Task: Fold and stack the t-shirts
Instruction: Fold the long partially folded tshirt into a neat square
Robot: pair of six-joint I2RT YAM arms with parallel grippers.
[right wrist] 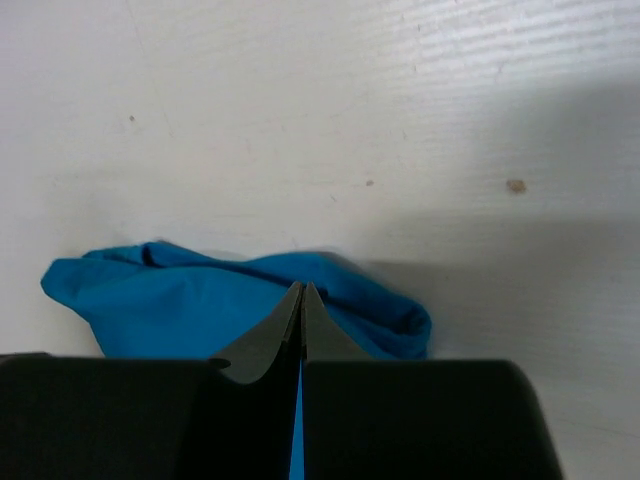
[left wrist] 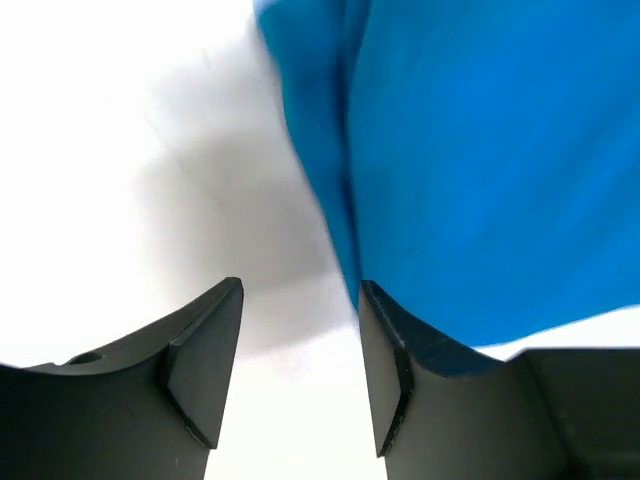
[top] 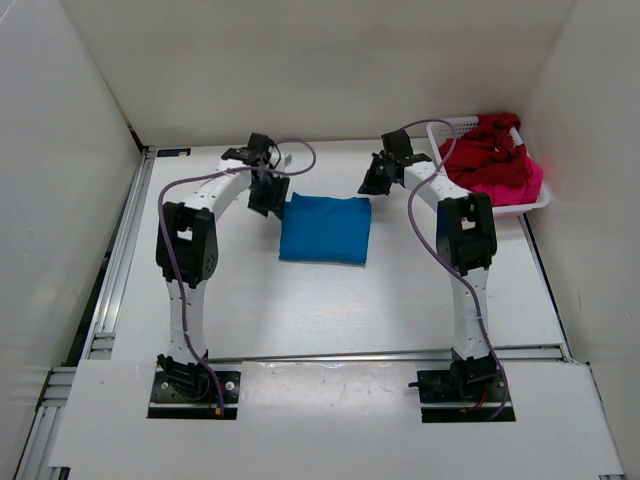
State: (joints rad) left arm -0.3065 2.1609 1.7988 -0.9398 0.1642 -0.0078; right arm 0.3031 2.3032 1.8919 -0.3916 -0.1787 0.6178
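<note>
The blue t-shirt (top: 325, 230) lies folded into a flat rectangle on the white counter (top: 300, 310), and both arms bend in towards it from either side. The left arm rises from its base, elbows out away from the blue t-shirt, then reaches in so that the left gripper (top: 268, 195) hangs at the shirt's far left corner. The right arm mirrors it, with the right gripper (top: 377, 180) just off the far right corner.

Beyond the blue t-shirt to the far right, a white basket (top: 455, 125) holds the dark red t-shirt (top: 490, 160) heaped on the pink t-shirt (top: 532, 185).

From above you cannot read either gripper. The left wrist camera shows the left gripper (left wrist: 300, 300) with its fingers (left wrist: 205, 360) apart and bare counter between them, the blue t-shirt (left wrist: 480, 170) running along the outside of the other finger. The right wrist camera shows the right gripper (right wrist: 302, 292) with its fingers pressed together, tips over a bunched edge of the blue t-shirt (right wrist: 180, 300). Whether any cloth is pinched there I cannot tell.
</note>
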